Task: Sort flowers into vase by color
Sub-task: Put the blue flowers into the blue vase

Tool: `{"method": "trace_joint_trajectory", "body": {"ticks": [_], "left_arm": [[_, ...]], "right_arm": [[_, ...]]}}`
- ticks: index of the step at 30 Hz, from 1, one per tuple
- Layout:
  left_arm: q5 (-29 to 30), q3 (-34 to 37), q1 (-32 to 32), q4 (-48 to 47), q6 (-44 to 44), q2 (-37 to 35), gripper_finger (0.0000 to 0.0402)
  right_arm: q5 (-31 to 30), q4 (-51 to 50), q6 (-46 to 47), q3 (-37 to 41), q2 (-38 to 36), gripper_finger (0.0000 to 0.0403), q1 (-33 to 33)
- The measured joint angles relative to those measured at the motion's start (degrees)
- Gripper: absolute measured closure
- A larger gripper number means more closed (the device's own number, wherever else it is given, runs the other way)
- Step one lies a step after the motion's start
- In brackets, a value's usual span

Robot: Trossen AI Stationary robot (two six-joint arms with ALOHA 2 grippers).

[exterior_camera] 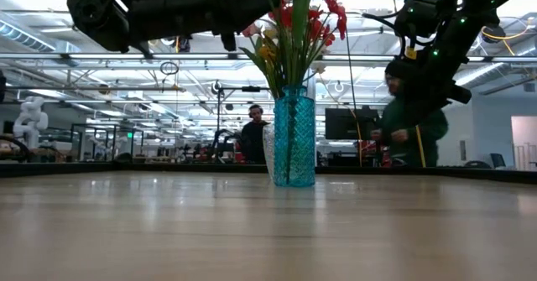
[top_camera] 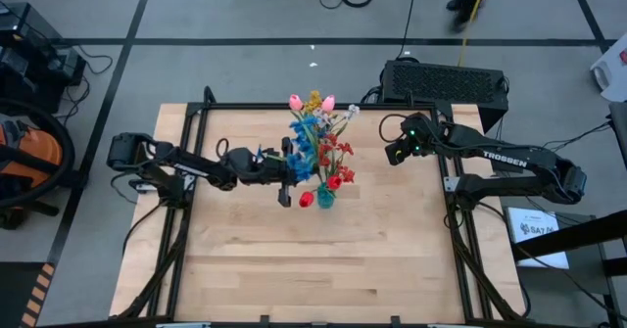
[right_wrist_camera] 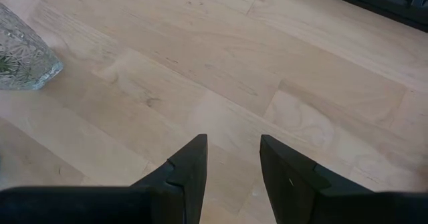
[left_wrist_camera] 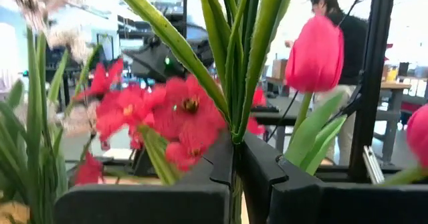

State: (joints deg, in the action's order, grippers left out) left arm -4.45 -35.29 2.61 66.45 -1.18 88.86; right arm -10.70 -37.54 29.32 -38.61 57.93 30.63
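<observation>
Worktop (top_camera: 323,259): pale wooden top inside a dark frame, carrying the vases near its middle toward the far edge.

Left arm: reaching across from the left side, its gripper (top_camera: 285,176) hanging above the worktop beside the bouquet. In the left wrist view the jaws are pinching together on a thin green stem (left_wrist_camera: 235,103), with almost no gap between them; which bloom tops that stem cannot be told.

Right arm: waiting raised over the right far part of the worktop, its gripper (right_wrist_camera: 232,167) standing well apart from the bouquet. Its jaws are standing partly apart and holding nothing, with bare wood showing between them.

Blue vase (exterior_camera: 294,138): turquoise patterned glass, standing upright on the worktop and holding part of the bunch.

Clear vase (right_wrist_camera: 20,57): cut glass, standing on the worktop; in the low view it is showing just behind the blue one.

Flowers (top_camera: 318,142): a mixed bunch shared between the two vases and the left gripper, with pink tulips and a yellow spray at the far side, a blue spray on the left, red blooms on the right and near side.

Person (exterior_camera: 411,122): standing in the room beyond the worktop, in dark clothing.
</observation>
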Motion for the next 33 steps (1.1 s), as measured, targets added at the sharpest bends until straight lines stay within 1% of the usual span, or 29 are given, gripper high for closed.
{"method": "trace_joint_trajectory", "body": {"ticks": [5,11,16,29,33], "left_arm": [[0.0,0.0,-0.5,-2.9,-1.3,0.0,0.0386],[0.0,0.0,-0.8,-5.3,-1.0,0.0,0.0385],[-0.1,0.0,-0.8,-9.4,-1.4,0.0,0.0385],[0.2,0.0,-2.6,-18.2,-1.4,0.0,0.0384],[0.4,0.0,-3.2,-19.5,-1.0,0.0,0.0384]], "right_arm": [[0.0,0.0,0.0,0.0,0.0,0.0273,0.0],[0.0,0.0,0.0,0.0,0.0,0.0273,0.0],[0.0,0.0,0.0,0.0,0.0,0.0273,0.0],[0.0,0.0,0.0,0.0,0.0,0.0273,0.0],[0.0,0.0,0.0,0.0,0.0,0.0273,0.0]]}}
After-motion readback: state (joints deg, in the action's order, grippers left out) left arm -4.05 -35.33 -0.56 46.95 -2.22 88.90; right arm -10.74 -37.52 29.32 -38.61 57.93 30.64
